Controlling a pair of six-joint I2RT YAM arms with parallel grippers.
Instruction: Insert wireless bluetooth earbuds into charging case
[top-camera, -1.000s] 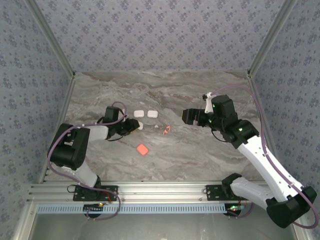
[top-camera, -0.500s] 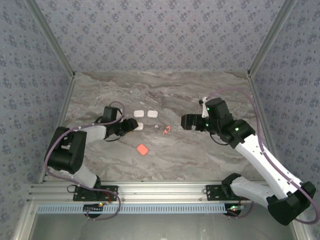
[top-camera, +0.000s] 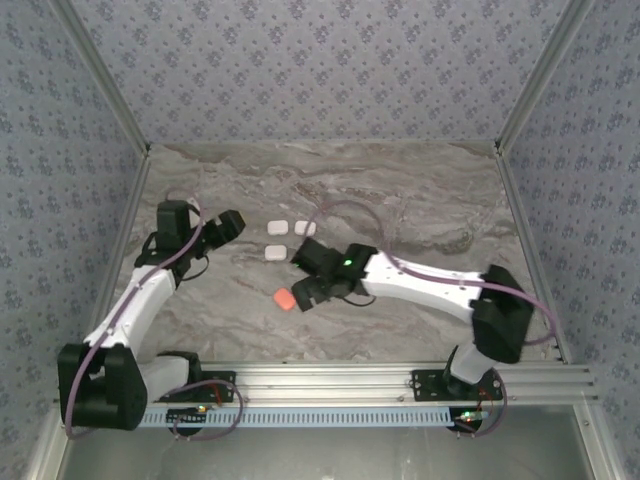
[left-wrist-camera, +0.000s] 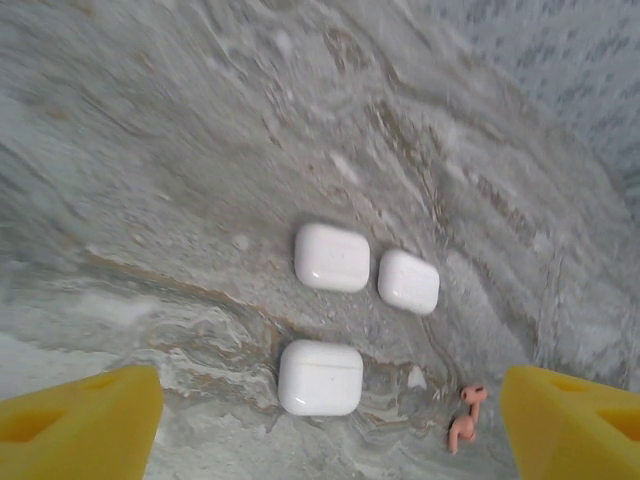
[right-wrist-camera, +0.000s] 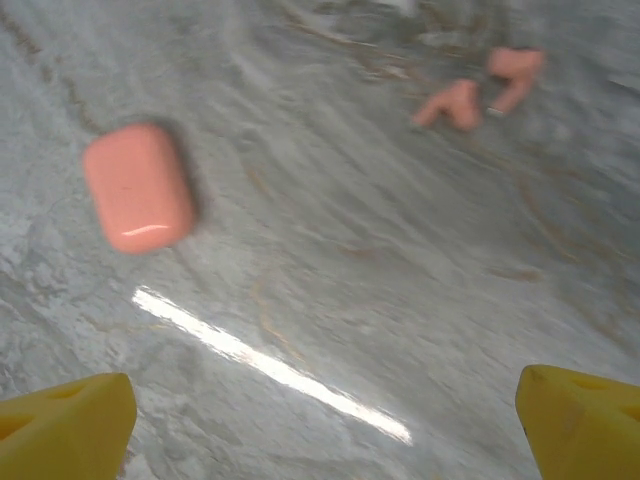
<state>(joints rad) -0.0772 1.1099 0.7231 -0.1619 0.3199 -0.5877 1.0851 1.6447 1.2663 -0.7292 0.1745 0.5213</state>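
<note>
Three shut white charging cases (left-wrist-camera: 332, 257) (left-wrist-camera: 408, 281) (left-wrist-camera: 320, 377) lie on the marble table (top-camera: 400, 200). The nearest of them rests between and ahead of my left gripper (left-wrist-camera: 325, 440), which is open with nothing in it. Two coral earbuds (left-wrist-camera: 467, 415) lie right of that case, beside a tiny white piece (left-wrist-camera: 416, 378). My right gripper (right-wrist-camera: 325, 430) is open and empty above bare table. The shut coral charging case (right-wrist-camera: 138, 198) is ahead on its left, and the coral earbuds (right-wrist-camera: 455, 103) (right-wrist-camera: 515, 65) lie farther ahead on the right.
From above, my left gripper (top-camera: 222, 232) sits left of the white cases (top-camera: 277, 228) (top-camera: 305, 228) (top-camera: 275, 252). My right arm reaches across the middle, with its gripper (top-camera: 300, 275) just right of the coral case (top-camera: 284, 299). Patterned walls (top-camera: 320, 70) enclose the table.
My left gripper has opened and drawn back left, away from the nearest white case. My right arm has swung far left across the table, ending beside the coral case.
</note>
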